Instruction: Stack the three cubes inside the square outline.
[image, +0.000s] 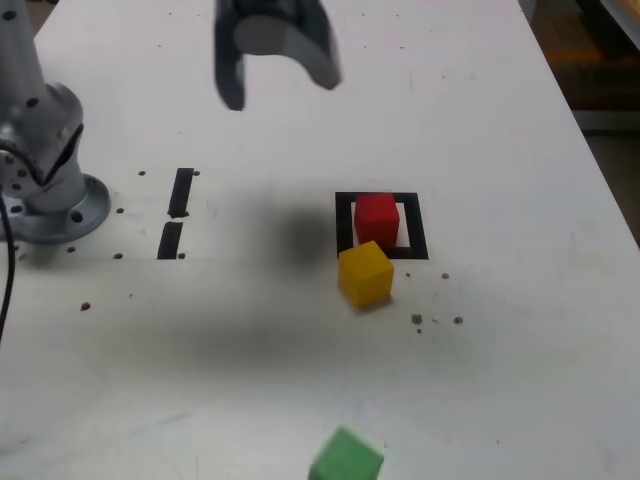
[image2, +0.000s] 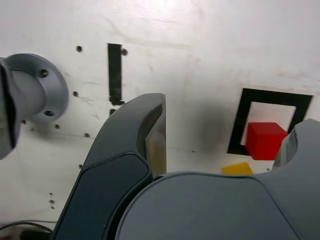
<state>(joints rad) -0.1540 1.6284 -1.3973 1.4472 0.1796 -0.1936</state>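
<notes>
The red cube (image: 377, 218) (image2: 265, 140) sits inside the black square outline (image: 345, 222) (image2: 239, 130). The yellow cube (image: 365, 272) (image2: 238, 169) rests on the table just in front of the outline, at its near edge and slightly turned. Alone near the exterior view's bottom edge lies the green cube (image: 346, 457); the wrist view does not show it. My gripper (image: 280, 88) (image2: 232, 112) hangs high above the table, to the exterior view's left of the outline. It is open, with nothing between its fingers.
The arm's grey base (image: 50, 190) (image2: 35, 95) stands at the exterior view's left. Two short black tape strips (image: 181, 192) (image: 170, 240) lie between the base and the outline. Small dark specks (image: 418, 320) dot the white table near the yellow cube.
</notes>
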